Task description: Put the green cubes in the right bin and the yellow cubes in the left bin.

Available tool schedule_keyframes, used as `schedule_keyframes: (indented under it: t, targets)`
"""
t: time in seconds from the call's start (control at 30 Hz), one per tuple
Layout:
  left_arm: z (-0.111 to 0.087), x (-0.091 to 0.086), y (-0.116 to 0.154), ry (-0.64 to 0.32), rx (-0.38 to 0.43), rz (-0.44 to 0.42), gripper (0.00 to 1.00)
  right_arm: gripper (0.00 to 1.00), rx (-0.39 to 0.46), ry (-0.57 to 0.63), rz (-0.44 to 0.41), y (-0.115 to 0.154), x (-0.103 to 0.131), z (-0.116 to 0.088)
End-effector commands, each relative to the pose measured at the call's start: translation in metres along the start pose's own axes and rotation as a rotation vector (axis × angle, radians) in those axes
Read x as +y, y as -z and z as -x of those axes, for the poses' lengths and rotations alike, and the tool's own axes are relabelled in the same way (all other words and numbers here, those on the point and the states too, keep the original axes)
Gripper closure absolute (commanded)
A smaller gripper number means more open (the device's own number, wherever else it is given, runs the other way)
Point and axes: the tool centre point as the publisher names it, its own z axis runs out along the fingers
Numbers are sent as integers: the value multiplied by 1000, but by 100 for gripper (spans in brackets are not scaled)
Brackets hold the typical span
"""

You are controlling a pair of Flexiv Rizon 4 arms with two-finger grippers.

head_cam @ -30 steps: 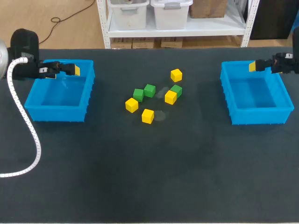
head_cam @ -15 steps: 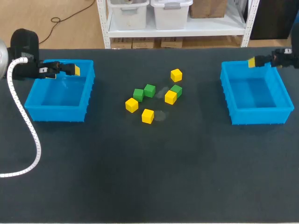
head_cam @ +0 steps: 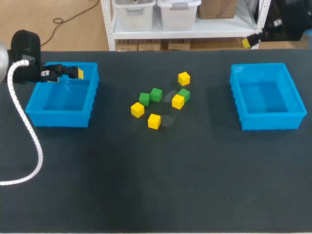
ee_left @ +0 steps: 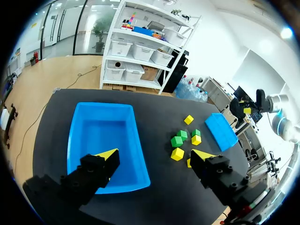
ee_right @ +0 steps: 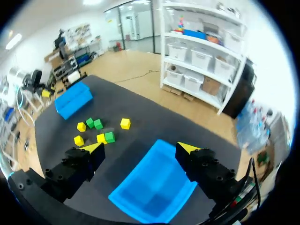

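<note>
Several yellow cubes (head_cam: 154,121) and three green cubes (head_cam: 156,94) lie scattered mid-table between the two blue bins. The left bin (head_cam: 34,104) and the right bin (head_cam: 297,109) hold nothing that I can see. My left gripper (head_cam: 73,73) hangs open over the left bin's far rim. In the left wrist view the left gripper (ee_left: 154,157) is open above the left bin (ee_left: 79,140), with the green cubes (ee_left: 177,140) ahead of it. My right gripper (head_cam: 249,41) is raised past the table's far edge. In its own view the right gripper (ee_right: 140,149) is open high above the right bin (ee_right: 136,197).
The left arm's white cable (head_cam: 22,122) loops over the table's left side beside the left bin. Bare dark tabletop (head_cam: 161,185) stretches across the whole front half.
My right gripper has lifted from over the right bin's far rim and drawn back, up past the table's far edge. The left arm and the cubes stayed put.
</note>
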Motion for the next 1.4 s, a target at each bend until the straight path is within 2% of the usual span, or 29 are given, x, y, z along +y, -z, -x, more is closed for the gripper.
schedule_keyframes:
  t: [0.03, 0.3, 0.63, 0.87, 1.07, 1.2, 1.4]
  targets:
    - [-1, 2, 0, -2, -7, -10, 0, 0, 167, 198, 10, -13, 3, 36]
    - [-1, 2, 0, -2, -7, -10, 0, 0, 325, 598, 7, -37, 32, 72]
    - [-1, 2, 0, -2, -7, -10, 0, 0, 420, 1098, 42, -61, 76, 98]
    - [-1, 2, 0, -2, -7, -10, 0, 0, 477, 1477, 8, -77, 109, 88]
    - [-1, 2, 0, -2, -7, -10, 0, 0, 455, 1759, -34, -79, 119, 77]
    - [-1, 2, 0, -2, -7, -10, 0, 0, 435, 1913, -67, -78, 121, 68]
    - [-1, 2, 0, -2, -7, -10, 0, 0, 382, 2026, -48, -85, 129, 54]
